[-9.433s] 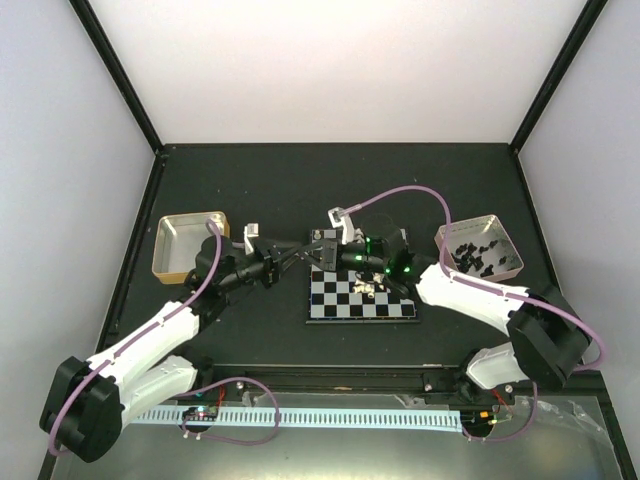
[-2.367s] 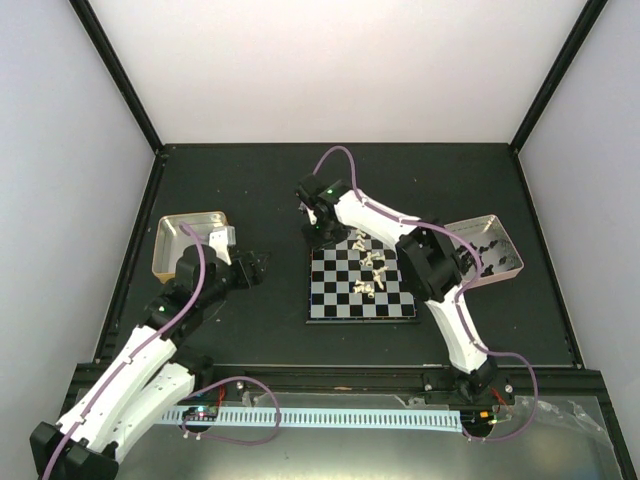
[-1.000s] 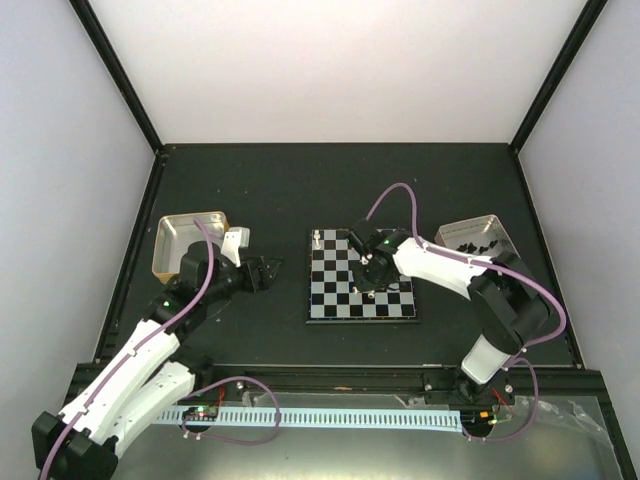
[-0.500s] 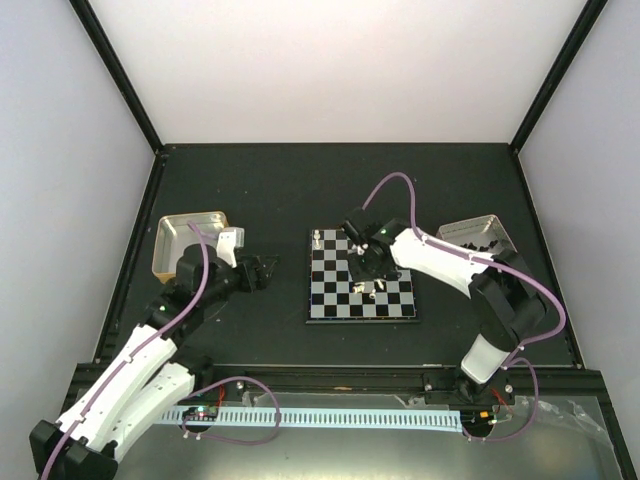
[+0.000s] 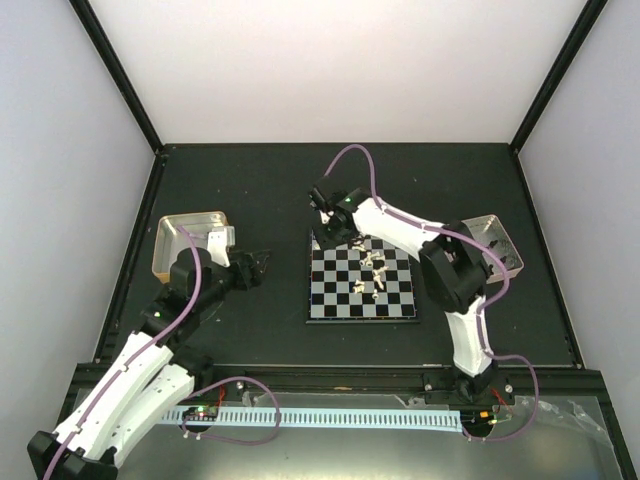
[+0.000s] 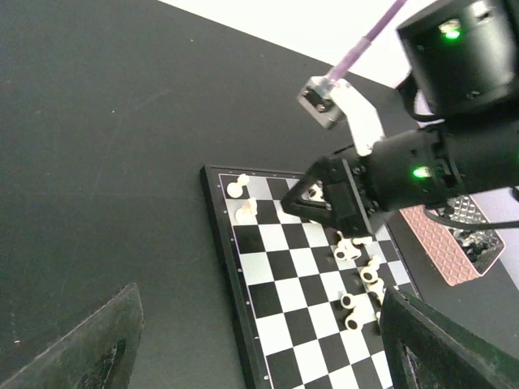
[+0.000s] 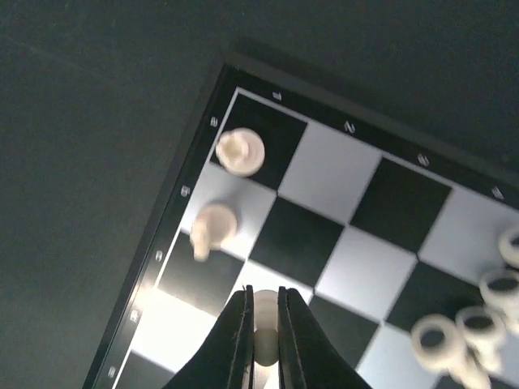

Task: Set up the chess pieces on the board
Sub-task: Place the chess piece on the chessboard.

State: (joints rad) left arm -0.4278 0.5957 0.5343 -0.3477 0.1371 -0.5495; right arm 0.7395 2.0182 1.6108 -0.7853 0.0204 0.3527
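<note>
Gold metal tray (image 5: pixel 172 240) is parked on the left of the black table (image 5: pixel 240 185). A pinkish tray (image 5: pixel 505 258) is set well apart on the right. A white slotted strip (image 5: pixel 340 418) is laid along the near edge, and it's all boxed in by plain white walls (image 5: pixel 340 70).

The right arm (image 5: pixel 395 222) reaches across the board (image 5: pixel 335 300), its elbow bent just off the board's right edge. The right gripper (image 5: pixel 328 236) hangs above the board's far-left corner, pointing down, its fingers (image 7: pixel 235 324) pinched tight on a cream chess piece (image 7: pixel 263 312). The left arm (image 5: pixel 130 360) stretches toward the board's left side. The left gripper (image 5: pixel 256 266) is near that edge but apart from it, fingers (image 6: pixel 89 356) spread wide, holding nothing.
</note>
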